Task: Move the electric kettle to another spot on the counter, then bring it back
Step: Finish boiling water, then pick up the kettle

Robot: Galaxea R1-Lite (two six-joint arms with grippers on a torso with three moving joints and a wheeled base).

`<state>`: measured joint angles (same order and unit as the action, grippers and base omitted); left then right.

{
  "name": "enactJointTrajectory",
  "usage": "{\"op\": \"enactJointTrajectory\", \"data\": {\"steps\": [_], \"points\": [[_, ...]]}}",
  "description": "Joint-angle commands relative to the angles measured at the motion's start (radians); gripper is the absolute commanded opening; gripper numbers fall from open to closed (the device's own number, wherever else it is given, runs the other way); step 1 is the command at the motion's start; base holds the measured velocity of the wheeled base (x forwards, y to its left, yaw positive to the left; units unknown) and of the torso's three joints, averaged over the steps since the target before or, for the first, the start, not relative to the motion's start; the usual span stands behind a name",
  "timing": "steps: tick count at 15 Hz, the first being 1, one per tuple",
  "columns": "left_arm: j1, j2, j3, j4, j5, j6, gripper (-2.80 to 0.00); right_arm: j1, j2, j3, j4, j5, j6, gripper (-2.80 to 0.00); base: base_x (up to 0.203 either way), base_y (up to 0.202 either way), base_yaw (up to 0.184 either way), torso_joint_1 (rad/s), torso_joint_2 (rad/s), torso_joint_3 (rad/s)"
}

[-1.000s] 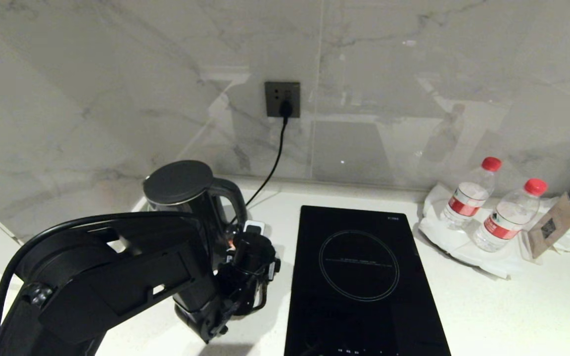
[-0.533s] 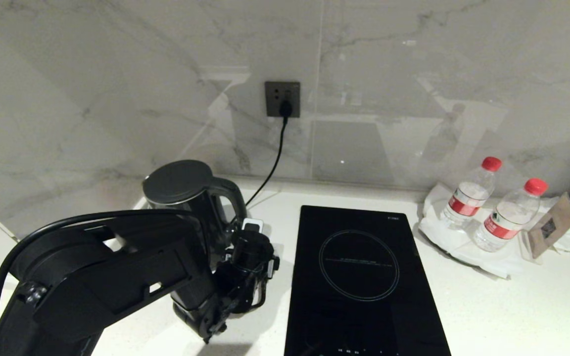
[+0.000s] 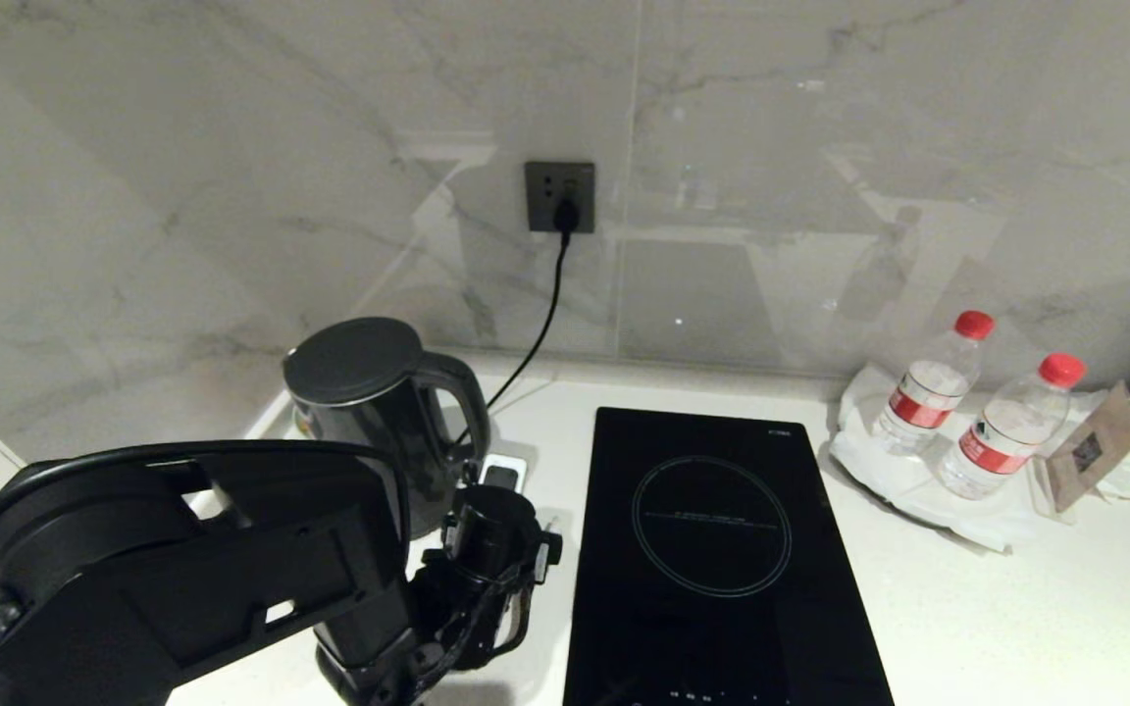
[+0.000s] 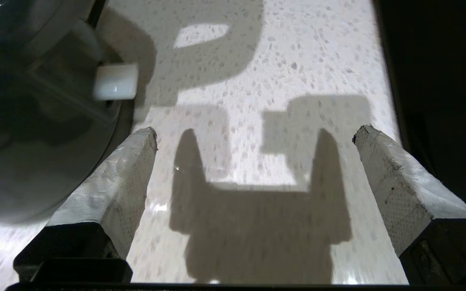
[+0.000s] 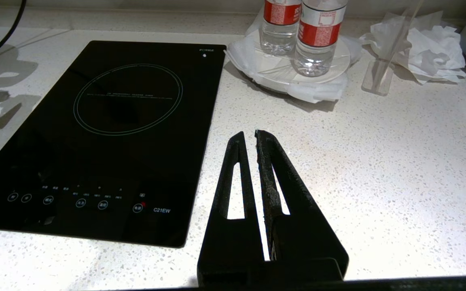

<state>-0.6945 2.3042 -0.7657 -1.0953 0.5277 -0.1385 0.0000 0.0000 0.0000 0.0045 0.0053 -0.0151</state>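
one glossy black cylindrical electric kettle with a grey lid stands left of centre on the white speckled stone counter, beside one black glass hob. two red-capped clear water bottles sit at right. the left gripper, spread wide and empty, hovers beside the kettle; the right gripper is pressed together.
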Motion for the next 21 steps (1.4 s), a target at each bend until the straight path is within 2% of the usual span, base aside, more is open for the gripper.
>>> {"op": "enactJointTrajectory", "data": {"steps": [1, 3, 7, 10, 15, 21], "points": [[-0.019, -0.062, 0.088, -0.031, 0.002, -0.005, 0.0, 0.0, 0.0, 0.0, 0.0, 0.001, 0.0, -2.8, 0.0, 0.0, 0.0, 0.0, 0.0, 0.0], [-0.031, -0.136, 0.162, -0.097, 0.003, -0.012, 0.0, -0.001, 0.0, 0.0, 0.0, 0.001, 0.0, -2.8, 0.0, 0.0, 0.0, 0.0, 0.0, 0.0], [-0.016, -0.27, 0.204, -0.116, 0.025, -0.011, 0.0, 0.0, 0.0, 0.0, 0.0, 0.001, 0.0, -2.8, 0.0, 0.0, 0.0, 0.0, 0.0, 0.0], [0.027, -0.286, 0.179, -0.117, 0.041, -0.002, 0.0, 0.0, 0.0, 0.0, 0.0, 0.001, 0.0, -2.8, 0.0, 0.0, 0.0, 0.0, 0.0, 0.0], [0.078, -0.281, 0.076, -0.113, 0.042, 0.039, 0.0, 0.0, 0.0, 0.0, 0.0, 0.001, 0.0, -2.8, 0.0, 0.0, 0.0, 0.0, 0.0, 0.0], [0.076, -0.278, 0.02, -0.102, 0.042, 0.066, 0.0, 0.0, 0.0, 0.0, 0.0, 0.001, 0.0, -2.8, 0.0, 0.0, 0.0, 0.0, 0.0, 0.0]]}}
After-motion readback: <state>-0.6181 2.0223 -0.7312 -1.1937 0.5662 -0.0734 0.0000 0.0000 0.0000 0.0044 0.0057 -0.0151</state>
